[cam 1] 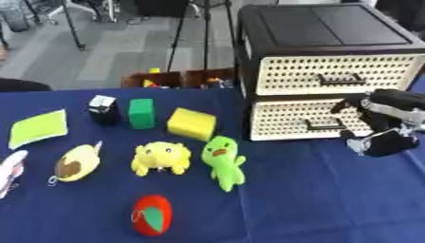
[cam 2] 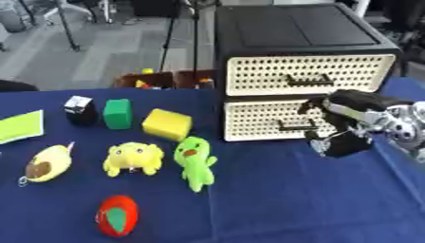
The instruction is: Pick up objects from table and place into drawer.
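Here the right robot hand [cam 2: 345, 124] hangs just in front of the lower drawer [cam 2: 270, 121] of the cabinet [cam 2: 295, 45], near its handle, fingers curled but holding nothing. Both drawers look closed. The toys lie well apart to its left on the desk [cam 1: 332, 199]: green plush [cam 1: 222, 161], yellow plush [cam 1: 161, 158], red toy [cam 1: 152, 215], yellow block [cam 1: 192, 124].

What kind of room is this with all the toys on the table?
Probably a lab or workshop for testing robots, not a playroom. A robot's right hand reaches toward a drawer cabinet on a blue table, toys such as a green plush lie in tidy rows, and tripod legs stand on the carpeted floor behind.
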